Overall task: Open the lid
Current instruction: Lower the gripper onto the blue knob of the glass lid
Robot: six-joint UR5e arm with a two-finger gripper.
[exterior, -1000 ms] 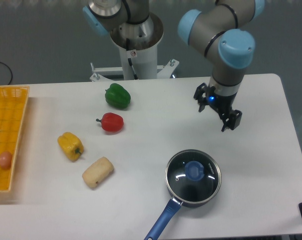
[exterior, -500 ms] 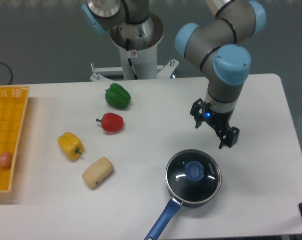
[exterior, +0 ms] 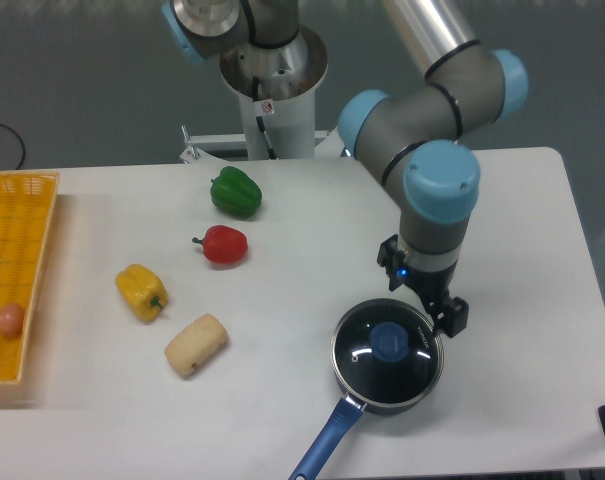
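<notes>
The robot arm (exterior: 422, 110) was built of silver-grey metal tubes joined by thick rounded joints, each joint closed with a light blue cap (exterior: 441, 183). A second blue cap (exterior: 513, 80) showed at the elbow, and another at the shoulder joint (exterior: 185, 22) near the top left. The arm rose from a pale cylindrical pedestal (exterior: 273, 100) that carried a small red-and-white sticker and a thin dark cable down its front. The pedestal stood on a light metal base plate (exterior: 217, 146) with bolts. At the wrist sat a black gripper (exterior: 421, 296) with two dark fingers; a small blue light glowed on its body.
</notes>
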